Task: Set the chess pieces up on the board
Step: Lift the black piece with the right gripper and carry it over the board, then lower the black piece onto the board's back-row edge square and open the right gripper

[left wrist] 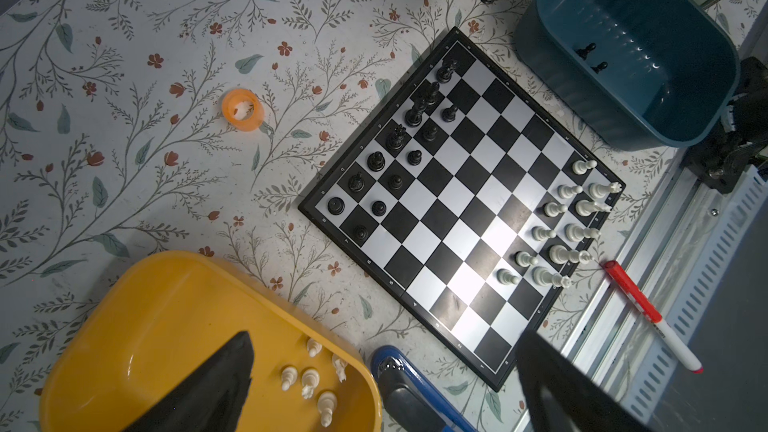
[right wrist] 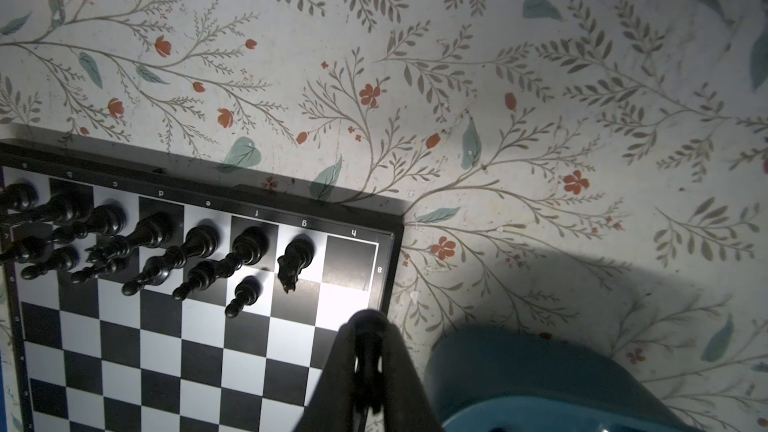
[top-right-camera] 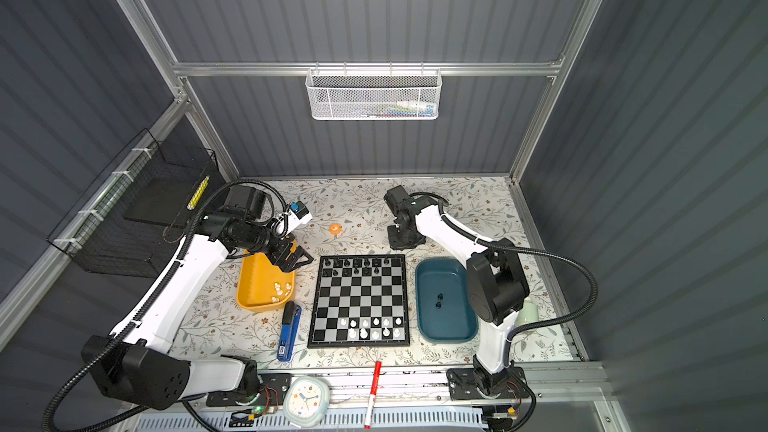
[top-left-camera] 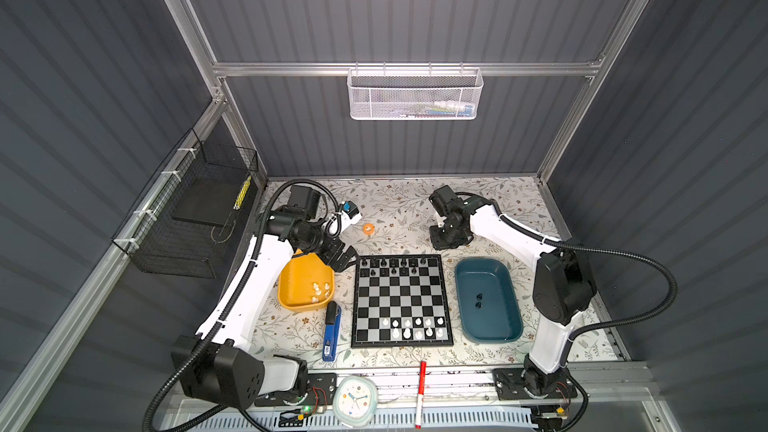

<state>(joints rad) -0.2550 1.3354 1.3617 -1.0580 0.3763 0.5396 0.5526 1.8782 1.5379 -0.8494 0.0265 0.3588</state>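
Front rail, bottom of frame: we find a clock (top-left-camera: 354,400) and a red marker (top-left-camera: 420,392), both off the playing area.
Board: the board (top-left-camera: 401,297) lies flat at centre frame, with a blue stapler (top-left-camera: 331,332) just beside its lower left edge.
White side: white chessmen (top-left-camera: 407,332) stand in the two lowest rows; the squares toward the left are bare.
Yellow tray: left of the board, the yellow tray (top-left-camera: 297,284) holds five loose white pieces (top-left-camera: 318,288).
Teal tray: right of the board, the teal tray (top-left-camera: 498,317) holds two black pieces (top-left-camera: 478,296).
Left gripper: the left gripper (top-left-camera: 343,258) hovers over the yellow tray's upper end, jaws spread wide and empty.
Black side: black chessmen (top-left-camera: 392,263) stand in the two top rows; the corner square (right wrist: 351,261) at upper right is bare.
Right gripper: the right gripper (right wrist: 368,322) hangs near the board's upper right corner, jaws pinched on a held black piece (right wrist: 368,367); we cannot tell its kind.
Step in hand: we judge this piece is bound for the bare corner square.
Doing it well: we would come straight down over the square's middle, stay clear of the neighbouring piece (right wrist: 296,257), seat the base flat, part the jaws only slightly, then lift straight up.
Far table: an orange tape roll (top-left-camera: 368,228) lies beyond the board, toward upper left, out of the way.
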